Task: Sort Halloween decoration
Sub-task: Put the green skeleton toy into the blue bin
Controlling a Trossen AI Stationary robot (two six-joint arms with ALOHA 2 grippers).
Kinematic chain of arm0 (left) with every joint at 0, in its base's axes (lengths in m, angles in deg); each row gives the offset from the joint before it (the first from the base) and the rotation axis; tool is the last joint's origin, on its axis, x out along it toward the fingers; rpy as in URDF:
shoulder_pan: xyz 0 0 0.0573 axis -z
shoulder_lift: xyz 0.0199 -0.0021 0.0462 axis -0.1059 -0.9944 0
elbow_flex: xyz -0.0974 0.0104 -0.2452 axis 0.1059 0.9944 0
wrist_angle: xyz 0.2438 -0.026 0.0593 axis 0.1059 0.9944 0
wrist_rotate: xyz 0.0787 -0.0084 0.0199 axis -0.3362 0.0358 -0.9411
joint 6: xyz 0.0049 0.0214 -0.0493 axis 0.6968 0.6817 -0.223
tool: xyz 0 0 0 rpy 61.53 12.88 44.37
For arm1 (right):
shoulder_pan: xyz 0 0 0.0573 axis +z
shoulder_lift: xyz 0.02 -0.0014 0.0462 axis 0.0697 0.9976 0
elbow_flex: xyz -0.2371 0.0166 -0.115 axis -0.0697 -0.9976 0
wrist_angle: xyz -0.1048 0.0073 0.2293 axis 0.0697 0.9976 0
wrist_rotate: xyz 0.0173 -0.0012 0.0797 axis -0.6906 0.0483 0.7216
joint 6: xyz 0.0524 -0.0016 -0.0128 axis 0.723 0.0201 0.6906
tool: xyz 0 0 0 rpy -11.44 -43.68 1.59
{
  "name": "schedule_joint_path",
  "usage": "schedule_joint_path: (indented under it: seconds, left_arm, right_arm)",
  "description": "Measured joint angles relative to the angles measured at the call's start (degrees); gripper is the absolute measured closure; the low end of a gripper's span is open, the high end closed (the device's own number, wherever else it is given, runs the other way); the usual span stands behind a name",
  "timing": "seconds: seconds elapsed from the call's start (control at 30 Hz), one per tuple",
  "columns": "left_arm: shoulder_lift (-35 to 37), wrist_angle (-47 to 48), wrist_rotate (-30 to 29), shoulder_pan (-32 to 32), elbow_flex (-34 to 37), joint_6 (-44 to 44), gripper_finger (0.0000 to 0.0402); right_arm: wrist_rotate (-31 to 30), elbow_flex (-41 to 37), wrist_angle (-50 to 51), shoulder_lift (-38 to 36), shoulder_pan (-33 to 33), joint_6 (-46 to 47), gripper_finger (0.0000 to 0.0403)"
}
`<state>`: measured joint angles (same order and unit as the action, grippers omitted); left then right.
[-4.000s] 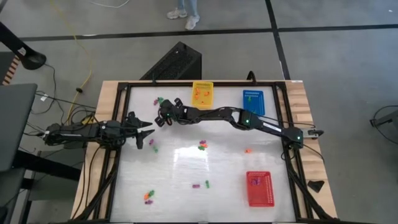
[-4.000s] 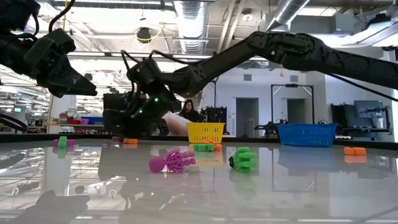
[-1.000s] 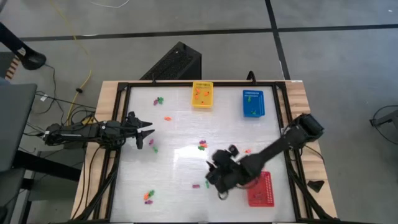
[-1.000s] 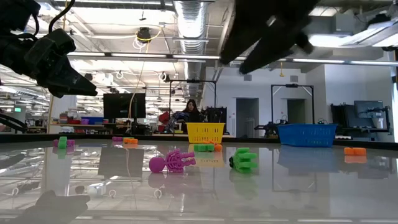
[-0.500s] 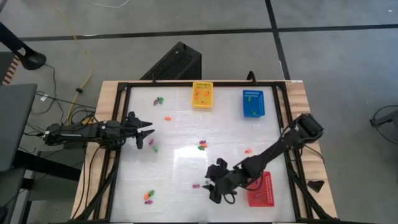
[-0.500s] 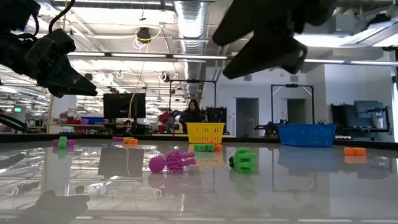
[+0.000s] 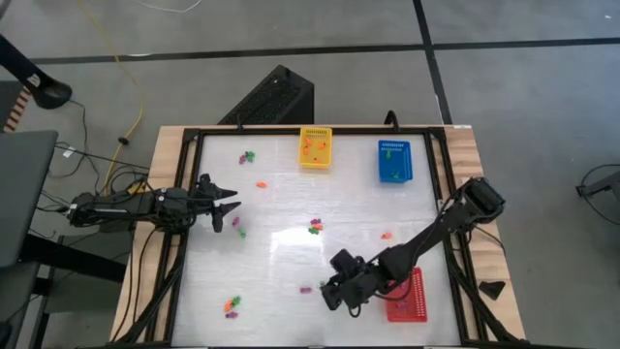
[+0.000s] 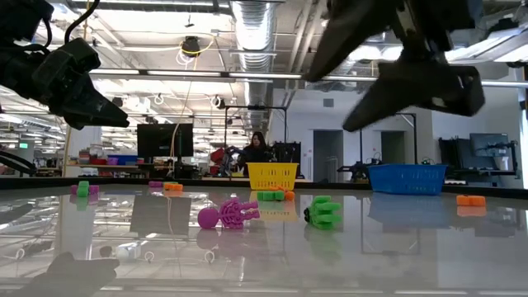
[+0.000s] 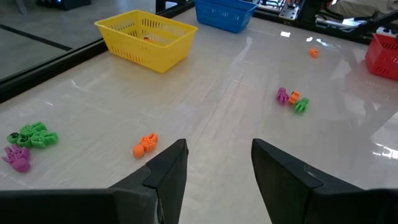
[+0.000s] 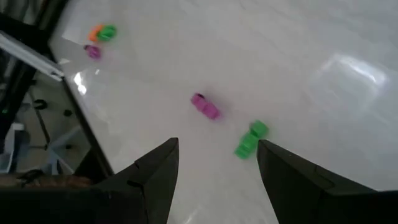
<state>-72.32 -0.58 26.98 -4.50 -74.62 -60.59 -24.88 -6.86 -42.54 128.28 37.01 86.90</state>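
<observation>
Right tool [image 7: 333,297] lower, beside red basket [image 7: 411,299]

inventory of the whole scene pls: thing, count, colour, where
yellow basket: 1, yellow, far edge of the table, orange bits inside.
blue basket: 1, blue, far edge, right of the yellow one.
red basket: 1, red, near right corner.
trinkets: many, orange, green and purple, scattered over the table; exact count hard to tell. A purple and green pair lies just ahead of the right gripper.
table: 1, white glossy top, dark frame.
person: 1, in the room behind the table, low view.
left gripper: open, over the table's left edge, waiting.
right gripper: open, over the near middle, beside the red basket.
</observation>
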Motion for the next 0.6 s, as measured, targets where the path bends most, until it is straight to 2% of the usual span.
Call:
schedule_joint_path:
  seconds: [0.17, 0.3, 0.4, 0.6]
  left_arm:
    - [0.00, 0.00, -0.01, -0.01, 0.01, 0.01, 0.0233]
    - [-0.02, -0.02, 0.00, 0.00, 0.02, 0.00, 0.0233]
    - [-0.02, 0.00, 0.01, -0.01, 0.00, 0.00, 0.0233]
    - [0.00, 0.00, 0.00, 0.00, 0.00, 0.00, 0.0233]
  right_arm:
    - [1.90, 0.83, 1.64, 2.46, -0.96, 2.57, 0.0154]
    - [8.08, 6.01, 3.06, 9.03, -2.46, 0.11, 0.0154]
    - [10.43, 12.86, 11.97, 13.52, -3.60, -0.27, 0.0159]
    - [10.49, 26.22, 30.71, 19.39, -4.47, -2.61, 0.0180]
